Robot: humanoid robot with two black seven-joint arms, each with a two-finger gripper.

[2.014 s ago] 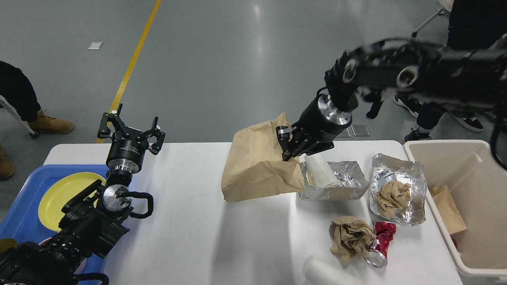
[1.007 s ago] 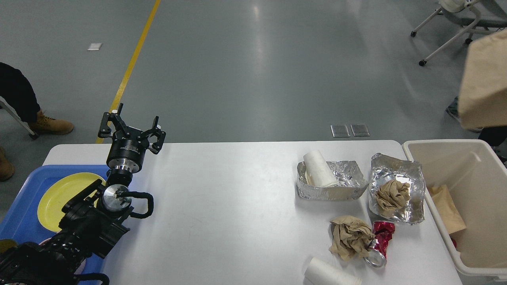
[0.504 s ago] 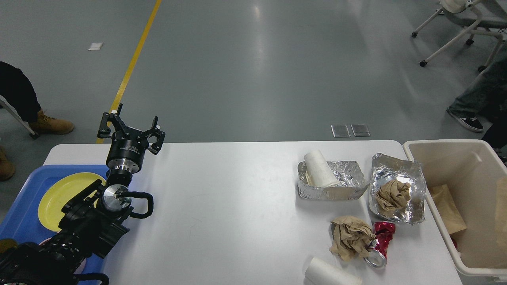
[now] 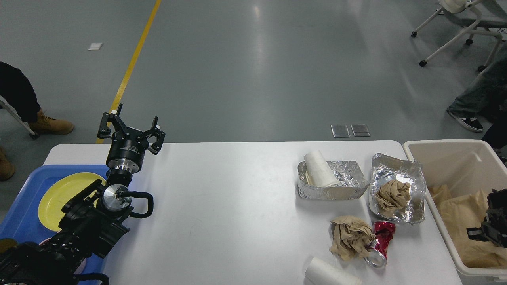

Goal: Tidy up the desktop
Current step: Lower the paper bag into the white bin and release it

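Where litter lies, white desktop [image 4: 222, 213]

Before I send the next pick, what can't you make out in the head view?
- Right pincer: cut off by the right edge over the beige bin; jaws unreadable.
- White cup: clipped by the bottom edge.
- Red can: partly hidden under crumpled brown paper.

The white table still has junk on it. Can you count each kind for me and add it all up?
Foil trays: 2
White paper cups: 2
Crumpled brown paper wads: 2
Crushed red can: 1
Total: 7 on the table
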